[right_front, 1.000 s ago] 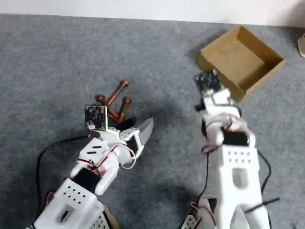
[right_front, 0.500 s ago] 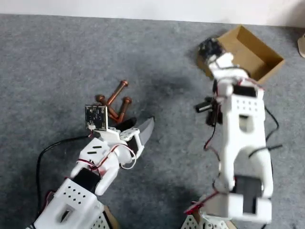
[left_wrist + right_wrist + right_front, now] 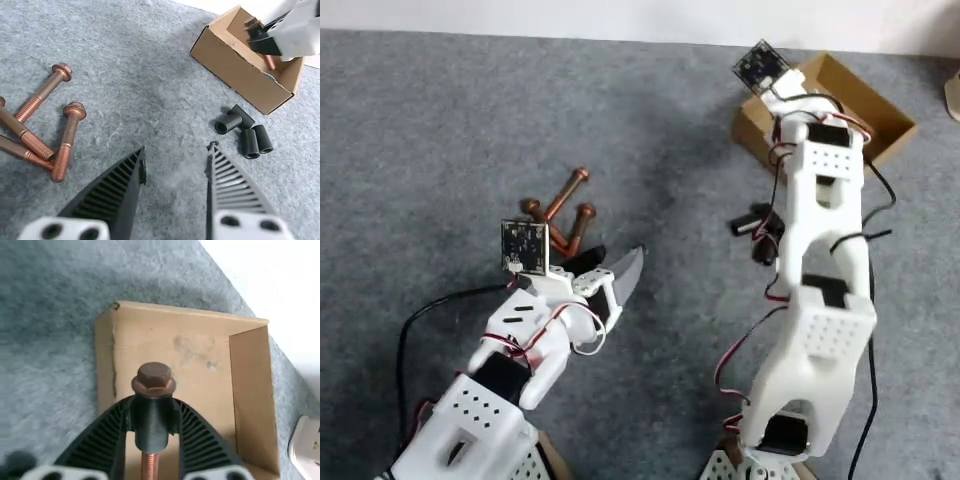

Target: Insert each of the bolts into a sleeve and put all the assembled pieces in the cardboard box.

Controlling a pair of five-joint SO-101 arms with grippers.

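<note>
- The right end effector (image 3: 151, 412) grasps a sleeved bolt (image 3: 153, 382) directly above the cardboard box (image 3: 252, 400).
- The left end effector (image 3: 175, 155) is released, well apart from the box.

You are looking at the right arm (image 3: 825, 190) covering much of the cardboard box (image 3: 892, 118) and part of the loose sleeves (image 3: 757, 225). Two bolts (image 3: 22, 133) are running off the left wrist view's edge. The held bolt (image 3: 153, 381) is hiding its mid-shank inside the sleeve (image 3: 151, 425).
</note>
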